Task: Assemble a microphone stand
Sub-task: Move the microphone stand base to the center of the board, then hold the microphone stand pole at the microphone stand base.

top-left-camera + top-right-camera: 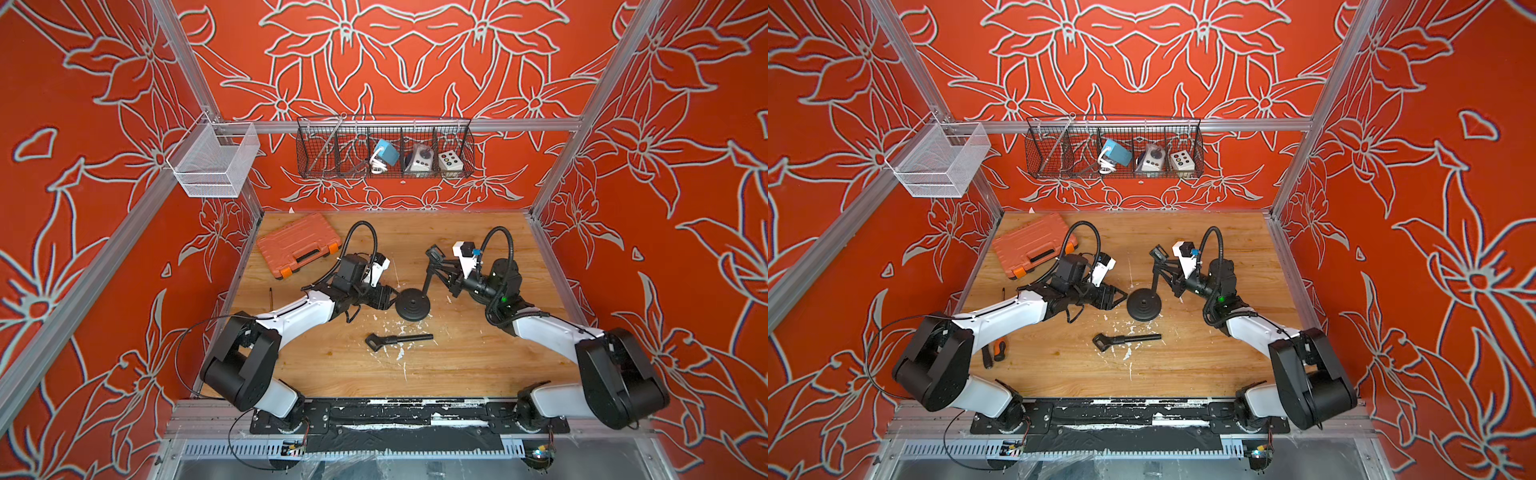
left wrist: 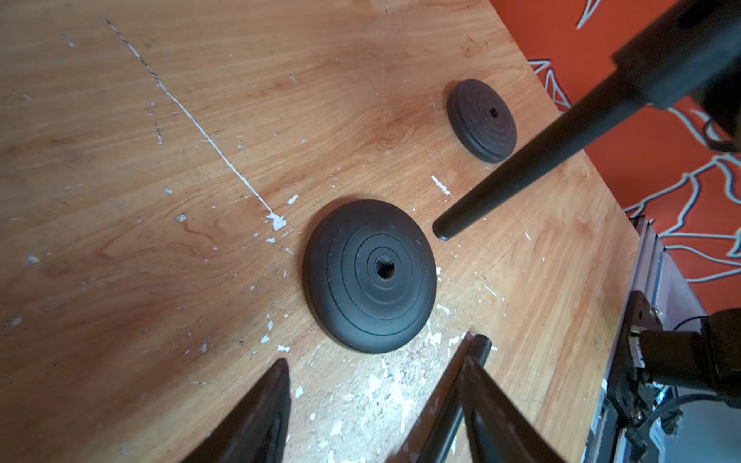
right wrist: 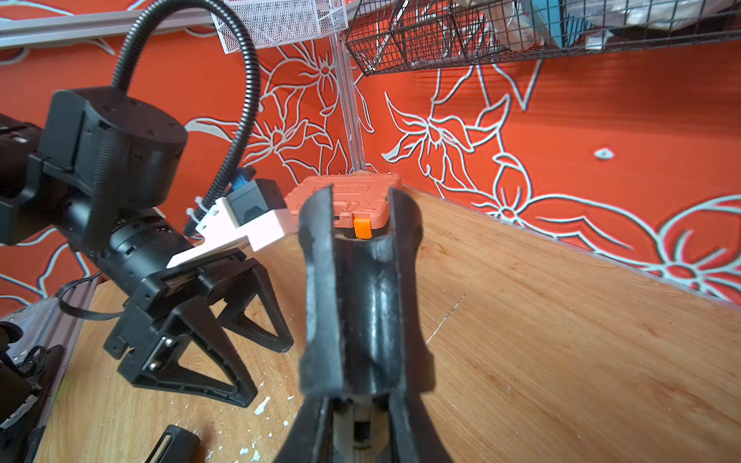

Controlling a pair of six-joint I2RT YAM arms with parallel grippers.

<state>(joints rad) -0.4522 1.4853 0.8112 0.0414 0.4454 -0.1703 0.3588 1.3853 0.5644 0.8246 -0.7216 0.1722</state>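
Two arms in: your left fingers (image 2: pixel 260 413) stand open at nine o'clock of the base (image 1: pixel 412 305); your right fingers (image 3: pixel 320 300) grip the tilted pole (image 1: pixel 429 280).

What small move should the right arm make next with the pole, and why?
Probably swing the lower end of the pole over the centre hole of the base. The right pincer grips the pole tilted, and its tip is beside the rim of the base, not above the hole.
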